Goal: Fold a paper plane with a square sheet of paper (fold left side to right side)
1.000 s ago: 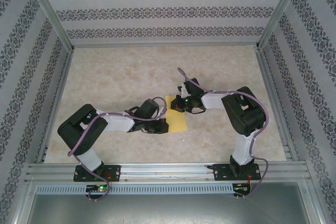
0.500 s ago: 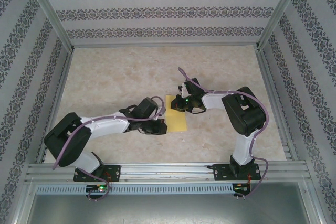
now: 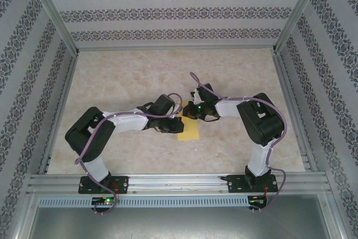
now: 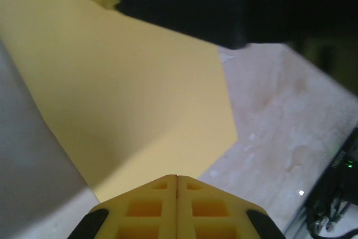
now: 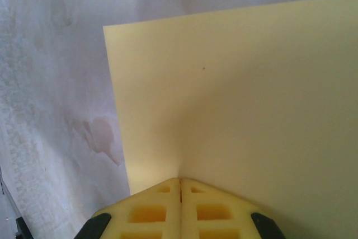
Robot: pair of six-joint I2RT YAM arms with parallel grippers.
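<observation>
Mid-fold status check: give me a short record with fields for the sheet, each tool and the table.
sheet: square sheet of paper, plain yellow, lying between the two arms
left tool: shut on the sheet's edge; the paper ahead of it looks lifted, with a shadow beside it
right tool: shut on the sheet close to one corner
table: beige, marbled surface
fold: not pressed flat yet

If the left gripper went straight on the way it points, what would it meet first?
Probably the square sheet of paper, right ahead of the shut left gripper. Beyond it looms the dark right gripper, though depth is unclear.
</observation>
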